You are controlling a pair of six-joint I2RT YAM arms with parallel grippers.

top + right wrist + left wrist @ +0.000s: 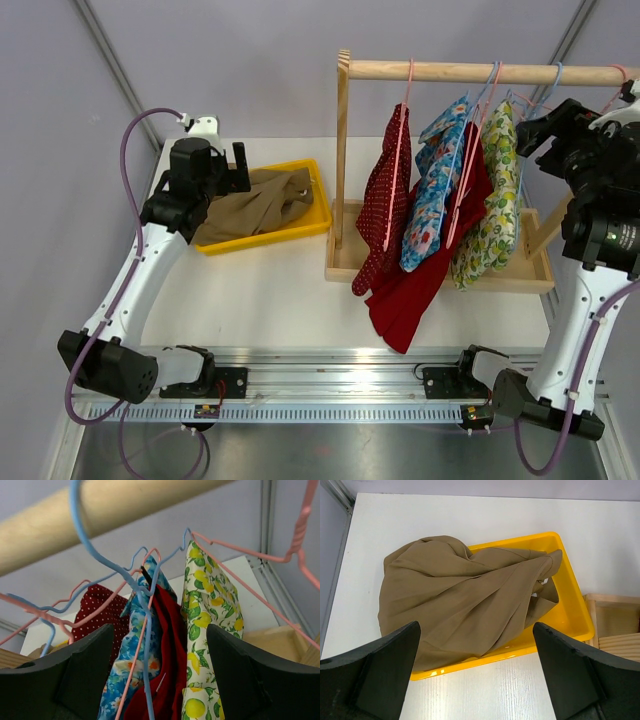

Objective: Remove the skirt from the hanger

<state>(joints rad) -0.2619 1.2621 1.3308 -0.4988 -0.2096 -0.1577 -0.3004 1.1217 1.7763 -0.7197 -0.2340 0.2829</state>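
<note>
The left gripper [238, 178] [476, 630] hangs over the shallow yellow plastic tray [318, 205] [575, 595] at the back left of the white table [260, 290]. Its black fingers [385, 665] are spread as wide as they go, with nothing between them and touching nothing. In the tray below lies a crumpled olive-brown cloth [255, 205] [465, 610], which spills over the tray's left rim.

The right gripper [532, 130] [160, 630] is raised to the round wooden rail [480, 72] [75, 515] of the rack on the right. It points at the wire hangers, and its fingers [85, 675] are apart. I see nothing clamped in them. From here I cannot tell whether a finger brushes a wire.

Four skirts hang from the rail, each on a hanger and packed close together. From left to right they are:
- a dark red white-dotted skirt [385, 190] [95, 605] on a pink wire hanger [408, 100];
- a blue floral skirt [430, 195] [125, 665];
- a plain red skirt [410, 295] [170, 645], which hangs lowest, past the front edge of the rack's wooden base [345, 262];
- a yellow-and-green lemon-print skirt [495, 210] [205, 630], nearest the right gripper.

A blue wire hanger [87, 535] crosses in front of the right wrist's view.

There is small white lettering on the black camera barrel [615, 238] of the right arm, too small to read. I can make out no other writing.
</note>
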